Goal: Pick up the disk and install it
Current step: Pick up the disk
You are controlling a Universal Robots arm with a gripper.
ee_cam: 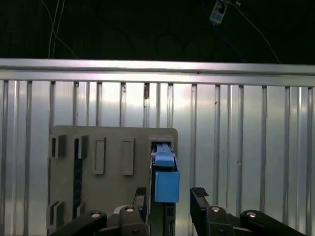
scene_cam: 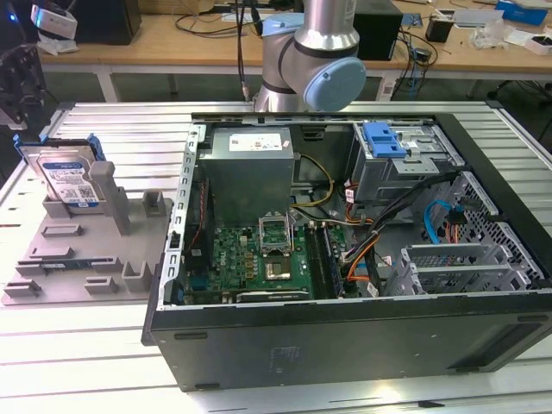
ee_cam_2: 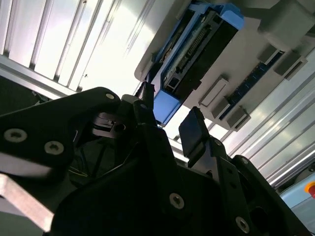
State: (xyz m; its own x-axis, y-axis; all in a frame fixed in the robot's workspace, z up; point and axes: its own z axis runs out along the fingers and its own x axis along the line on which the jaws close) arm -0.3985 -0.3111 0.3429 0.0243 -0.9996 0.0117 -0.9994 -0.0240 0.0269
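Observation:
The disk (scene_cam: 67, 175) stands on edge at the far end of the grey fixture tray (scene_cam: 78, 267), at the exterior view's left; its blue-and-white label and blue rail frame show. In both wrist views I see it edge-on. In the first wrist view my gripper (ee_cam: 170, 197) is open, and the disk (ee_cam: 166, 177) lies beyond the gap between the two black fingers (ee_cam: 199, 195). The second wrist view shows the gripper (ee_cam_2: 170, 112) apart from the disk (ee_cam_2: 197, 54), with nothing held.
An open computer case (scene_cam: 345, 345) takes up the middle and the exterior view's right, with a drive cage and blue latch (scene_cam: 384, 138) at its far corner. My arm (scene_cam: 315, 60) rises behind the case. The slatted metal table (scene_cam: 86, 362) carries everything.

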